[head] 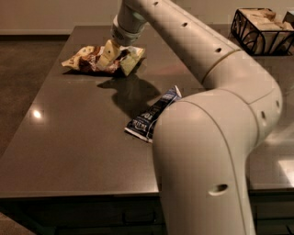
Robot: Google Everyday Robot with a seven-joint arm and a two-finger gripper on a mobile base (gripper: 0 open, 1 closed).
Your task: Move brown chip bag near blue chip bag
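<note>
Gripper (pixel 118 62), fingers spread, on glossy brown-and-cream chip bag (pixel 85 59) at far-left corner of dark counter (pixel 69 137) | risk: slick film slips from shallow pinch

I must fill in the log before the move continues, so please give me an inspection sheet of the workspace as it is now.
Surface: dark glossy table, with light reflections on it; no spill seen.
Job's things: brown chip bag lies at the far left; blue chip bag lies nearer the middle, apart from it, partly hidden behind the arm.
Clutter: black wire basket at the far right; its contents cannot be told.
Grippers: gripper is over the middle of the brown chip bag; contact cannot be told.
Cables: nothing seen.
Surroundings: dark floor to the left, pale wall behind.
</note>
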